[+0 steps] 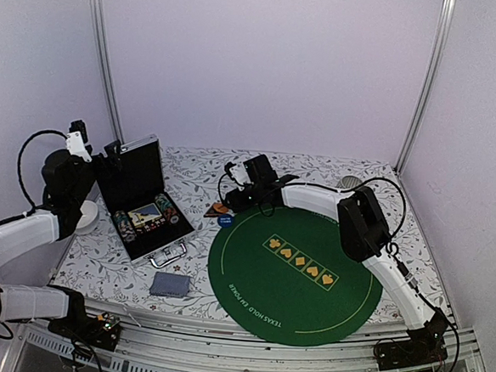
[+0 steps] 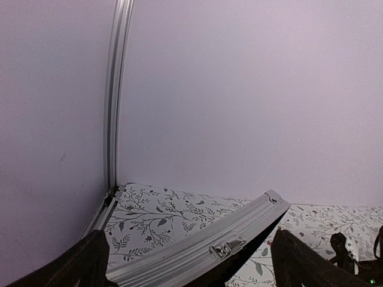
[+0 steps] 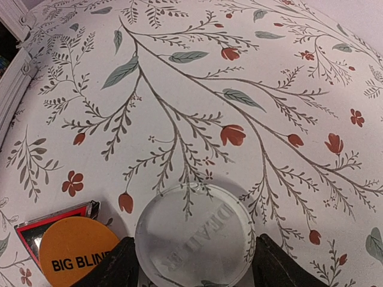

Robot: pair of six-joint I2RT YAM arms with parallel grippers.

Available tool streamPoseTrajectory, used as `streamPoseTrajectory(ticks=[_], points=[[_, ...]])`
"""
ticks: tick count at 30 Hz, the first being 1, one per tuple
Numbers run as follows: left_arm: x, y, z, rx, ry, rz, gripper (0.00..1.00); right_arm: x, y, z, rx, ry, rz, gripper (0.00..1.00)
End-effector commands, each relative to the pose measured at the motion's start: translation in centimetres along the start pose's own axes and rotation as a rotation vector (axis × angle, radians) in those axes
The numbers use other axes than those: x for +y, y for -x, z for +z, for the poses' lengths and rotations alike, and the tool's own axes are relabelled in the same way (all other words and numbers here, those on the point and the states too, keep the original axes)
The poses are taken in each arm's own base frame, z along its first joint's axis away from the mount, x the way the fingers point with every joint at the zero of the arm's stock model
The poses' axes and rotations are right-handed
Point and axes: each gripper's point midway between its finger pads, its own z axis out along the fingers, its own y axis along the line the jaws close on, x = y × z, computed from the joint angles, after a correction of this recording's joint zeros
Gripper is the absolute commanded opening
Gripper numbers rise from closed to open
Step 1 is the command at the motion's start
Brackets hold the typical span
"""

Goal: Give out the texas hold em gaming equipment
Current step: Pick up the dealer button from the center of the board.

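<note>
– Cloth [image 3: 239, 72] covers the table [image 1: 179, 313], white with grey twigs and small red flowers. What stands round it?
– Plain pale lilac walls [image 1: 265, 68] on three sides, with aluminium posts [image 1: 104, 57] rising at the back corners. A round green mat [image 1: 258, 289] with a row of card suits lies on the right half; white lettering curves along its near edge.
– And the poker things?
– Striped chips [image 1: 126, 223] sit in the open aluminium case [image 1: 134, 174] on the left. The grey-blue cards [image 1: 169, 284] lie in front of it, near the table's front edge. A blue disc [image 1: 224, 221] lies at the mat's far left rim.
– The right end effector [image 3: 192, 245]?
– Low over the cloth, its fingers [image 3: 116, 266] at either edge of the clear dealer disc [image 3: 192, 221]. Whether they press it, I cannot tell. Just beside it the orange disc [image 3: 78, 254] marked BIG BLIND lies on the black red-edged triangle [image 3: 48, 224].
– The left end effector [image 2: 190, 239]?
– Raised beside the case lid, facing the back wall, fingers wide apart and empty.
</note>
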Motion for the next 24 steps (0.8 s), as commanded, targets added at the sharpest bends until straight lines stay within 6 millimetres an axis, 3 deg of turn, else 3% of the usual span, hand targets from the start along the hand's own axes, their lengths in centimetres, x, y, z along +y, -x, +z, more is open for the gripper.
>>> streamPoseTrajectory(ticks=[1,10,24], points=[[-0.3,1.1,-0.1,-0.028,-0.012,-0.006,0.97,-0.6,-4.4,1.6,0.113,-0.036,0.02,0.65],[-0.3,1.2,-0.3,-0.03,-0.013,-0.006,0.97,0.2,-2.9,0.3,0.083,0.002,0.008,0.52],[-1.4,1.3,-0.5,-0.027,-0.04,0.0,0.96,0.6,5.2,-6.3,-0.14,0.007,0.013,0.47]])
